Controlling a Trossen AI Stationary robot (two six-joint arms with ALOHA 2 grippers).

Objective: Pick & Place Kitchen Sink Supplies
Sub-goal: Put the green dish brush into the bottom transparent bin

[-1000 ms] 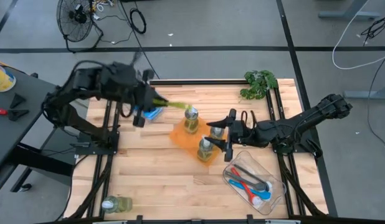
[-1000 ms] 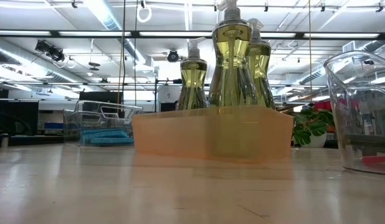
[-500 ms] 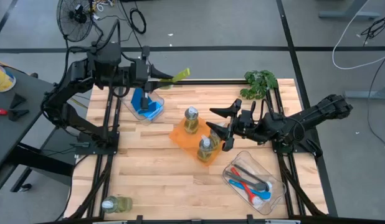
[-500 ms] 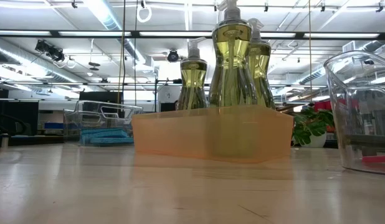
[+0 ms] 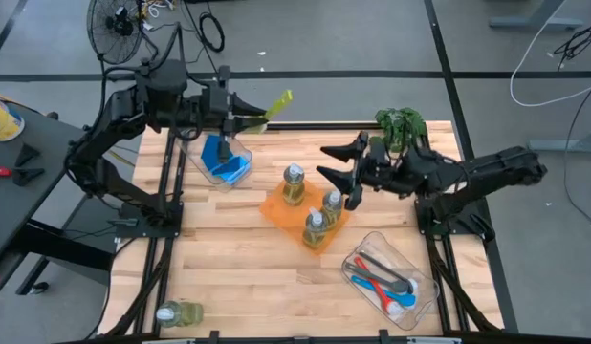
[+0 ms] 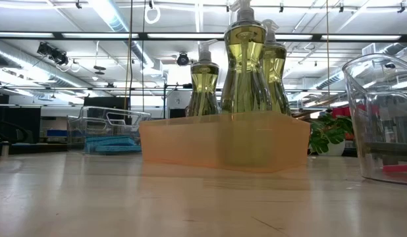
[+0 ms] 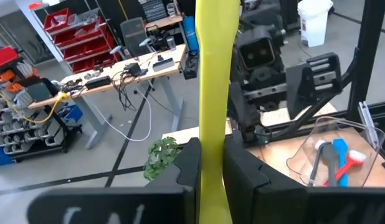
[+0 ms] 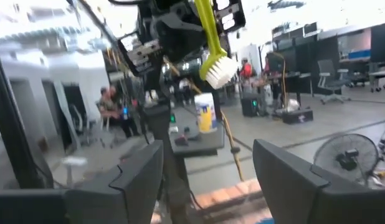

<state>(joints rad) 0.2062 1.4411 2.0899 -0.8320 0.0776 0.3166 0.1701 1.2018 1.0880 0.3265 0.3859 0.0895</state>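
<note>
The left end effector (image 5: 240, 119) pinches the yellow-green brush (image 5: 274, 105) by its handle, high above the far edge of the bench (image 5: 238, 258) — the brush stands crosswise to its fingers, bristle head down. The right end effector (image 5: 339, 175) hangs spread wide with nothing in it, and three soap bottles (image 5: 294, 183) stand in an orange tray (image 5: 276, 207) just below and beside it.

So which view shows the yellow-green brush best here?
The right wrist view: the yellow-green brush's bristle head and much of its handle show, held by the left gripper above the table's far edge. The left wrist view shows only its handle between the fingers; the high view shows just its handle; the low view misses it.
</note>
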